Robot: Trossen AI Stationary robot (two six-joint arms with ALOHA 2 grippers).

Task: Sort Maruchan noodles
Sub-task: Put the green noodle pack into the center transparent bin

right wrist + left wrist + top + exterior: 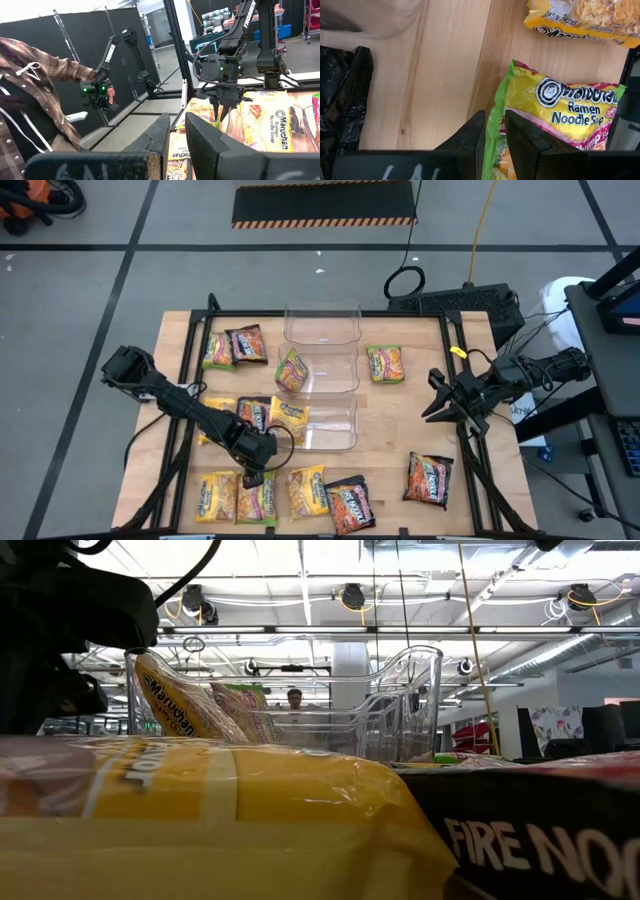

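High view: left gripper down at the near row of packets, on the green packet; right gripper idle, off right.

Left wrist: fingers part open around green packet's edge, "Ramen Noodle Soup".

Right wrist: narrow gap, grip state unclear; "TROSSEN" on the arm.

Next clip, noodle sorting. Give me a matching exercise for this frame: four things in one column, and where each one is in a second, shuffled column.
Things:
1. left gripper
2. right gripper
3. green-yellow packet
4. dark packet

Places:
A. over bare wood near the table's right edge
B. propped at the left end of the middle clear bin
C. over the front row of packets
D. flat on the wood at the front right

Pairs: 1-C, 2-A, 3-B, 4-D
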